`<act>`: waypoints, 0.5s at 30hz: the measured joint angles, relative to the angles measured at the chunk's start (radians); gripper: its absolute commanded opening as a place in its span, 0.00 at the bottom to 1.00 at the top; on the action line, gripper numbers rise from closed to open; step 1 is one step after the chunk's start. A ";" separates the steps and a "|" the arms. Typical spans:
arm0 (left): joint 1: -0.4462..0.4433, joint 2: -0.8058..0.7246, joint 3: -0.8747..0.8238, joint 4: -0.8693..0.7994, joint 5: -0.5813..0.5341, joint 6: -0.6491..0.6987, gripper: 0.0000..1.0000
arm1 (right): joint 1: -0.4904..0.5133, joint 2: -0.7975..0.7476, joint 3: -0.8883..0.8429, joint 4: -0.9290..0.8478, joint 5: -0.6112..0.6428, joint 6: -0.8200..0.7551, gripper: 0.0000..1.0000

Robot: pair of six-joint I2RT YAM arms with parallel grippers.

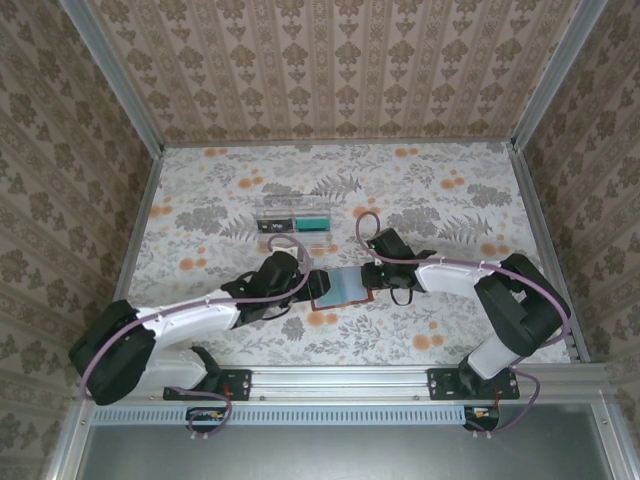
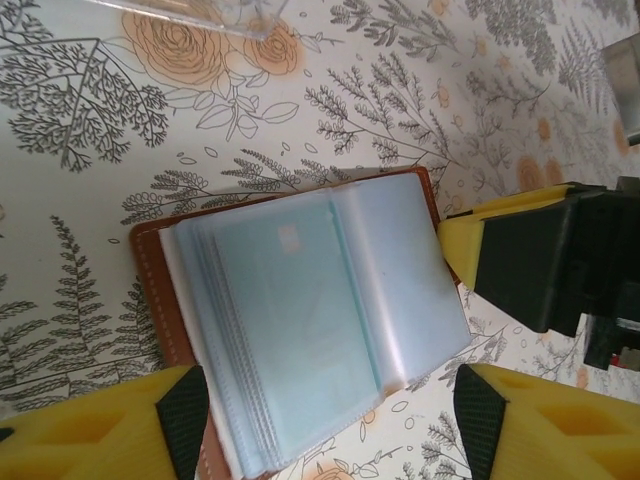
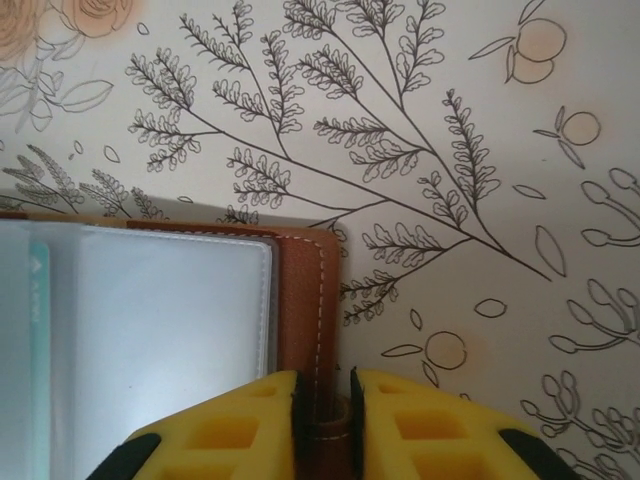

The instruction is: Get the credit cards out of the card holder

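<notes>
The brown leather card holder point(image 1: 345, 287) lies open on the floral table, its clear sleeves fanned out point(image 2: 300, 320). A teal-green credit card point(image 2: 285, 300) sits inside one sleeve, and its edge also shows at the left of the right wrist view point(image 3: 35, 300). My left gripper point(image 2: 330, 425) is open, with a finger on each side of the sleeves' near end. My right gripper point(image 3: 327, 410) is shut on the leather tab at the card holder's right edge point(image 3: 305, 290).
A clear plastic tray point(image 1: 292, 205) stands just behind the card holder, with a teal card point(image 1: 314, 222) and a dark one point(image 1: 272, 223) in it. Patterned walls enclose the table on three sides. The right gripper's black body point(image 2: 545, 255) is close to my left fingers.
</notes>
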 measured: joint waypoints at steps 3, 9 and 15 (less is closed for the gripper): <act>0.000 0.034 0.008 0.017 0.011 -0.003 0.58 | 0.012 0.000 -0.008 0.019 -0.006 0.012 0.17; 0.000 0.096 0.024 0.045 0.025 -0.012 0.52 | 0.019 -0.002 -0.018 0.037 -0.022 0.031 0.17; 0.000 0.124 0.032 0.040 0.024 -0.018 0.51 | 0.019 -0.006 -0.021 0.037 -0.023 0.032 0.17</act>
